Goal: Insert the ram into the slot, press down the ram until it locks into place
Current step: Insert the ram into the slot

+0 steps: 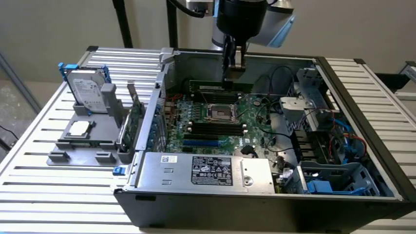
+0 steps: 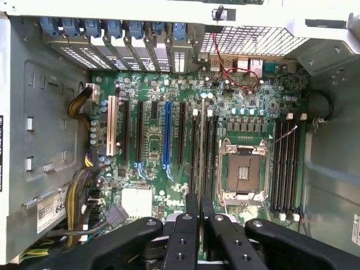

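My gripper (image 1: 234, 72) reaches down into the open computer case and is shut on the ram (image 1: 221, 87), a thin green stick lying level along the far side of the motherboard. In the wrist view the two black fingers (image 2: 185, 225) stand close together, and the ram (image 2: 201, 149) shows edge-on as a pale thin strip running away from them. It lies over the group of black slots (image 2: 212, 152) beside the silver CPU socket (image 2: 243, 171). Whether it sits inside a slot I cannot tell. A second group of slots (image 2: 285, 166) lies on the socket's other side.
A blue slot (image 2: 167, 132) and black expansion slots lie further along the board. Yellow and black cables (image 2: 79, 191) run by the case wall. The power supply (image 1: 204, 170) fills the case's front. Outside, at the exterior view's left, a hard drive (image 1: 87, 92) stands on a grey holder.
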Robot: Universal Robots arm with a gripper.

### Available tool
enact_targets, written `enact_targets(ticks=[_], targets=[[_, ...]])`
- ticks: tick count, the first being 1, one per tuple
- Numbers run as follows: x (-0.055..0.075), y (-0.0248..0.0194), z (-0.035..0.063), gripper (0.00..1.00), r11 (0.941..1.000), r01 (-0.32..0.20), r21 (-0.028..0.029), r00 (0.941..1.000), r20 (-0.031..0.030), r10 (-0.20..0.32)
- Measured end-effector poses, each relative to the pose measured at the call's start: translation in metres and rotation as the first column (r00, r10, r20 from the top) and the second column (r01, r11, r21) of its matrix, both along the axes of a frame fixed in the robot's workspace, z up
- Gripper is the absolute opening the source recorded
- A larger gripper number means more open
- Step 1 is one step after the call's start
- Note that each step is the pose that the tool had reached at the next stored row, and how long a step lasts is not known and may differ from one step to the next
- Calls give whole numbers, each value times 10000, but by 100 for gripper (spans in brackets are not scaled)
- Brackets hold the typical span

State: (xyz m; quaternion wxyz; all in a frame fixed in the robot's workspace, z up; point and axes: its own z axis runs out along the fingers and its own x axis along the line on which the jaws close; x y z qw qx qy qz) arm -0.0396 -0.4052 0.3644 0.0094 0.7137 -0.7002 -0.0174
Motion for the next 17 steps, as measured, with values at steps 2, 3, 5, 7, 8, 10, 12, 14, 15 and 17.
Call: enact_targets(ticks=[2,3,5,7,8,10,12,14,15,17], targets=[[0,0,-36,13,10000,-12,0,10000,0,12],[-1,0,-54,13,10000,-13,-1,10000,-1,13],[0,0,-91,13,10000,-16,0,10000,0,16],[0,0,-126,13,10000,-21,-1,10000,-1,21],[0,0,-144,13,10000,-25,-1,10000,0,25],[2,0,-181,13,10000,-37,0,10000,0,37],[5,0,-218,13,10000,-51,0,10000,0,51],[9,0,-254,13,10000,-64,-1,10000,0,64],[14,0,-272,13,10000,-70,0,10000,0,70],[35,0,-309,13,10000,-74,0,10000,-1,74]])
